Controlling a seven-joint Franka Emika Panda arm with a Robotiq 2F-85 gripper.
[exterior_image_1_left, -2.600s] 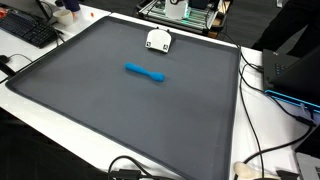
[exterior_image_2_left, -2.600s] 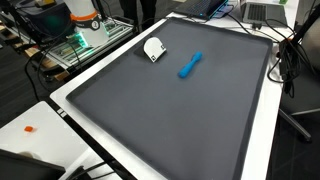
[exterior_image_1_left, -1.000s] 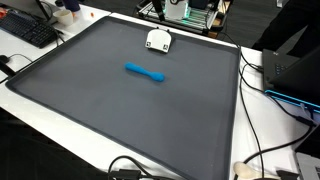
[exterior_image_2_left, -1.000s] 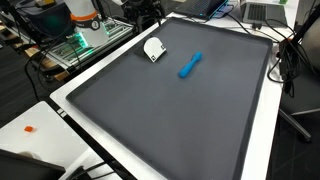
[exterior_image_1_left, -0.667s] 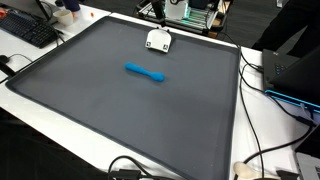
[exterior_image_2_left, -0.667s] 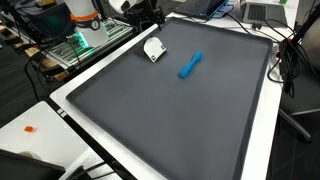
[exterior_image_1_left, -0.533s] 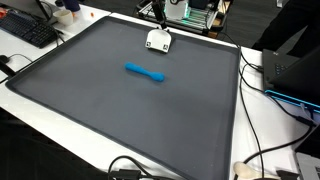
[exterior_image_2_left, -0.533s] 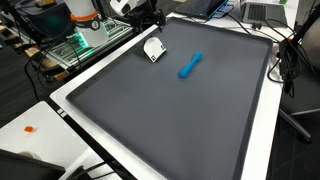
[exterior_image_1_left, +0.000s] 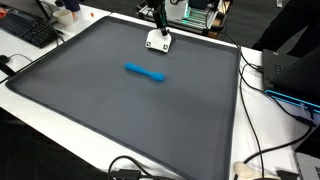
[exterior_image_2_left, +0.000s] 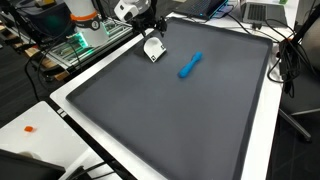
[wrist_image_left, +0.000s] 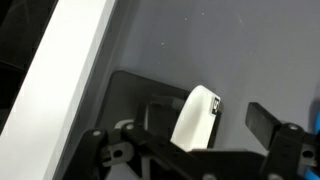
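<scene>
White block (exterior_image_1_left: 158, 41) sits on the grey mat (exterior_image_1_left: 100, 110), near the mat's far edge, lying flat. Same block in an exterior view (exterior_image_2_left: 153, 49), close to the mat's edge and the white table rim (exterior_image_2_left: 100, 66). My gripper (exterior_image_1_left: 158, 18) hangs right above the block, not touching it as far as I can tell; a fingertip overlaps the block in one exterior view. In an exterior view the gripper (exterior_image_2_left: 150, 26) points down over the block's far side.

Wrist view: block (wrist_image_left: 197, 118) shows as a pale rounded slab with a small dark mark near its upper end, tilted across the frame. It lies between my fingers; one dark finger (wrist_image_left: 262, 119) stands clear to the side. Jaws spread wide, wider than the block, gripping nothing. A darker patch lies on the mat around the block here.

Blue bar (exterior_image_1_left: 146, 71) with thicker ends lies flat mid-mat, well apart from block and gripper; also seen at (exterior_image_2_left: 190, 65). Black keyboard (exterior_image_1_left: 30, 30) is on the table off the mat.
</scene>
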